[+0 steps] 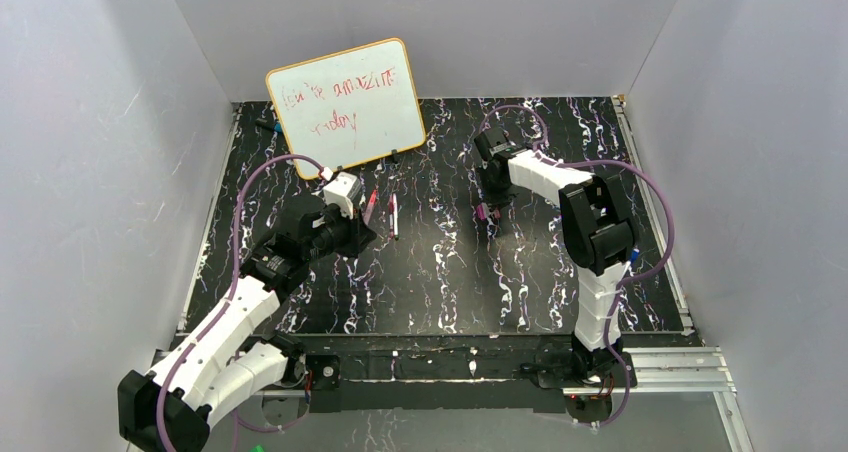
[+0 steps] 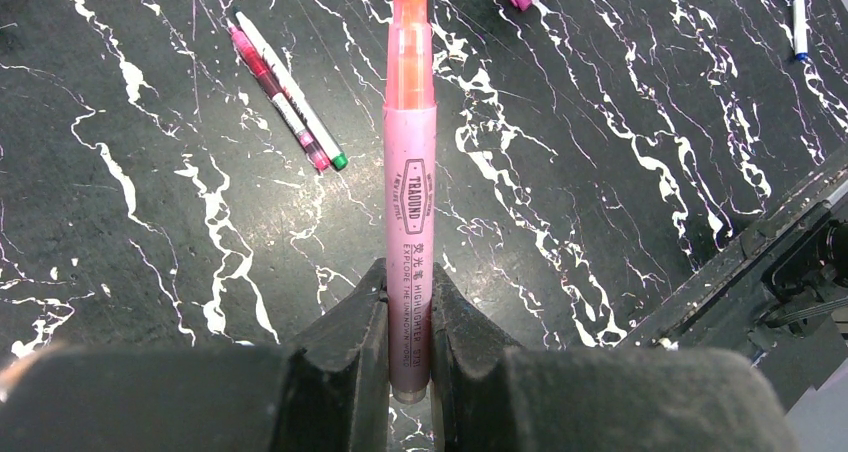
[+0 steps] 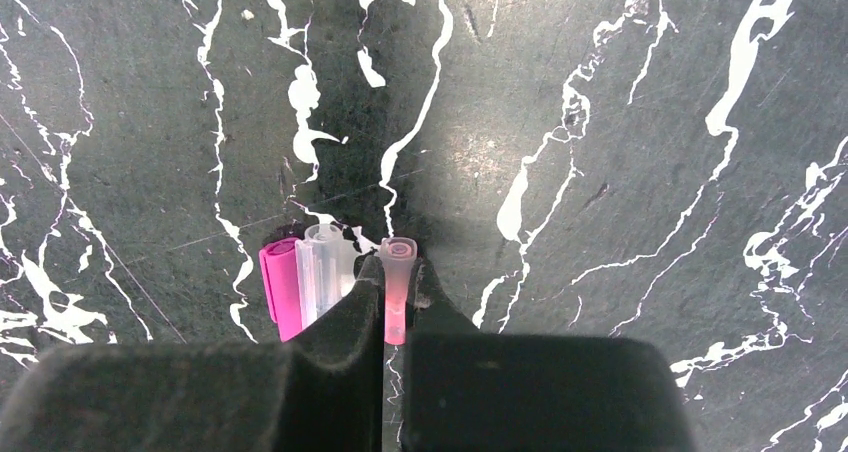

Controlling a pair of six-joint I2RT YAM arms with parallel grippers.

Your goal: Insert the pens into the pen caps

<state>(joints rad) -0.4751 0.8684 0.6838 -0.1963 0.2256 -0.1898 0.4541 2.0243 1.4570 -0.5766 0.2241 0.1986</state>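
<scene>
pink cap (image 3: 397, 257) tight in right gripper (image 3: 396, 284)

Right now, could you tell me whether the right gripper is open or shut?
Shut on the pale pink cap: the right gripper pinches both its sides, its open mouth sticking out.

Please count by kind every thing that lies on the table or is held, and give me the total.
pink highlighter: 1
thin pens: 2
blue marker: 1
caps: 3 (pink cap, magenta cap, clear cap)
whiteboard: 1
dark blue-ended thing: 1
Total: 9
</scene>
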